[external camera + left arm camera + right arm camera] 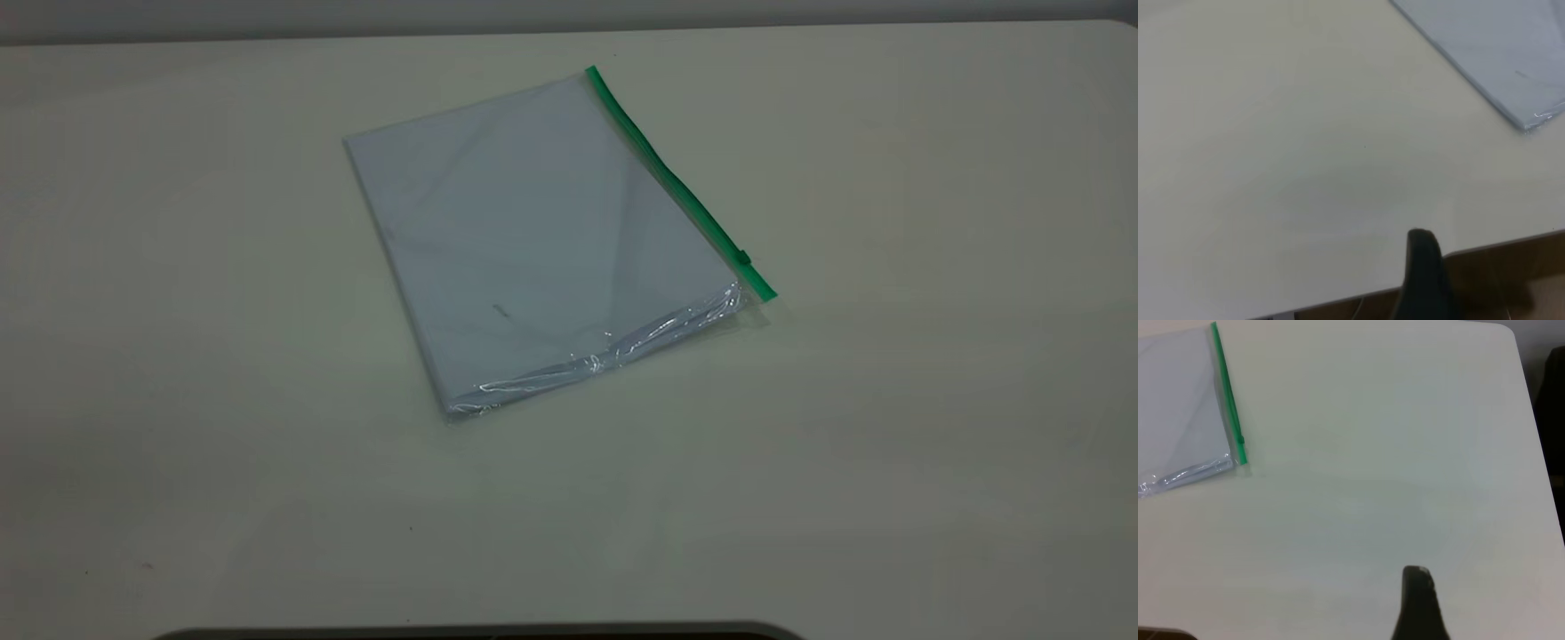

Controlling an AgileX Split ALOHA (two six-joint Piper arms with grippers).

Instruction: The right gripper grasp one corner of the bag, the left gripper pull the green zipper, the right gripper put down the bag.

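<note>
Exterior cam sits on my side of the desk [889, 444], looking down at a slant across most of its top; far edge visible, neither of my arms in shot. My left wrist cam rides high by one desk edge, looking across the top, one dark tip of my left pincer [1425, 280] in front. My right wrist cam looks toward a rounded desk corner, right pincer [1418, 607] tip in front. All three share the bag [542, 240].
</note>
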